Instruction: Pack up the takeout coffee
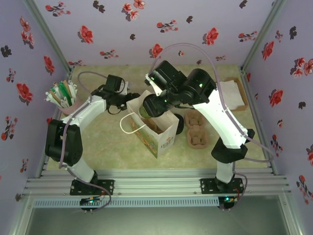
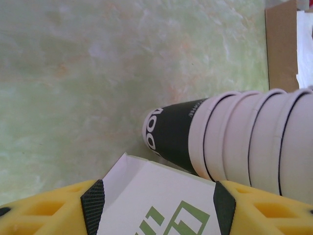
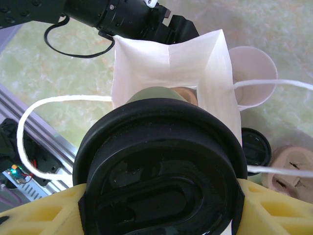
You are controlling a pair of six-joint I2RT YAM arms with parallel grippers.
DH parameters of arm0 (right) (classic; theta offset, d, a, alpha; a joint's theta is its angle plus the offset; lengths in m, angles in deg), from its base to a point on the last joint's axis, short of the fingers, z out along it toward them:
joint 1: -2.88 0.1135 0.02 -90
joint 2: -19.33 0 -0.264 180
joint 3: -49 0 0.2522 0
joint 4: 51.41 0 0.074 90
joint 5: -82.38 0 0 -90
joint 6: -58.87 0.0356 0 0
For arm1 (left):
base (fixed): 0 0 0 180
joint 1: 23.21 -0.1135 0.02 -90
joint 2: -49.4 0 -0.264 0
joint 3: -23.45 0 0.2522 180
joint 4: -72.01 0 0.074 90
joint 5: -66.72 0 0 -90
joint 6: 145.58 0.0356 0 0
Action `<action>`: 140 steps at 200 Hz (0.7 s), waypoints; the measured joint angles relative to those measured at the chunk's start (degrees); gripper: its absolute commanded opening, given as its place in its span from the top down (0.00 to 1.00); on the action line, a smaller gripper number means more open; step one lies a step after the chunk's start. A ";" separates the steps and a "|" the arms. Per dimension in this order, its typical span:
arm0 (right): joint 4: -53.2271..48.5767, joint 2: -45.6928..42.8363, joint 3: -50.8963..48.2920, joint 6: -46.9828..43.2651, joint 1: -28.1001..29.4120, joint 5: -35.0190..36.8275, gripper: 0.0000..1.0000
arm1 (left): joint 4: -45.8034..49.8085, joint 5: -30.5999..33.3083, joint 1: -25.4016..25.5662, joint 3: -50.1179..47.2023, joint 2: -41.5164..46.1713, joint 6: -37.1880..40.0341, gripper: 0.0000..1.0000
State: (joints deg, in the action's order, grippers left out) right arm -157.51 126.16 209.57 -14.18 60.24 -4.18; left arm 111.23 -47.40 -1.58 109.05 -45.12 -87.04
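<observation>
The takeout coffee (image 3: 161, 171), a green cup under a round black lid, hangs just above the open mouth of the white paper bag (image 3: 142, 68). My right gripper (image 3: 161, 208) is shut on it, with a yellow finger on each side of the lid. From above, the cup (image 1: 145, 108) sits roughly over the middle of the bag's (image 1: 159, 132) mouth. My left gripper (image 2: 159, 205) is partly open beside the bag's upper edge (image 2: 156, 196), whose white panel with green print spans from pad to pad. In the top view the left gripper (image 1: 129, 100) stands at the bag's far left rim.
A stack of nested cups (image 2: 254, 142) lies just beyond the bag. A pile of black lids (image 1: 180, 125) and brown pulp carriers (image 1: 195, 129) sit to the bag's right. A holder of straws (image 1: 61, 95) stands far left, and a brown box with napkins (image 1: 234, 93) far right.
</observation>
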 measured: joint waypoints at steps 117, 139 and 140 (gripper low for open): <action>-0.02 -3.50 -13.81 3.21 0.83 2.58 0.37 | -1.86 -0.09 2.75 -2.36 3.96 -0.76 0.35; -0.02 -3.72 -16.48 3.45 0.87 2.54 0.37 | -1.88 -0.09 2.75 -2.45 4.20 -0.76 0.35; -0.02 -3.74 -16.57 3.45 0.87 2.54 0.37 | -1.88 -0.09 2.75 -2.45 4.20 -0.76 0.35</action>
State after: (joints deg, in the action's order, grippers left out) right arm -157.53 122.42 193.00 -10.73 61.12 -1.65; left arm 109.35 -47.49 1.17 106.60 -40.92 -87.81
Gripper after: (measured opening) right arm 0.652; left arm 0.650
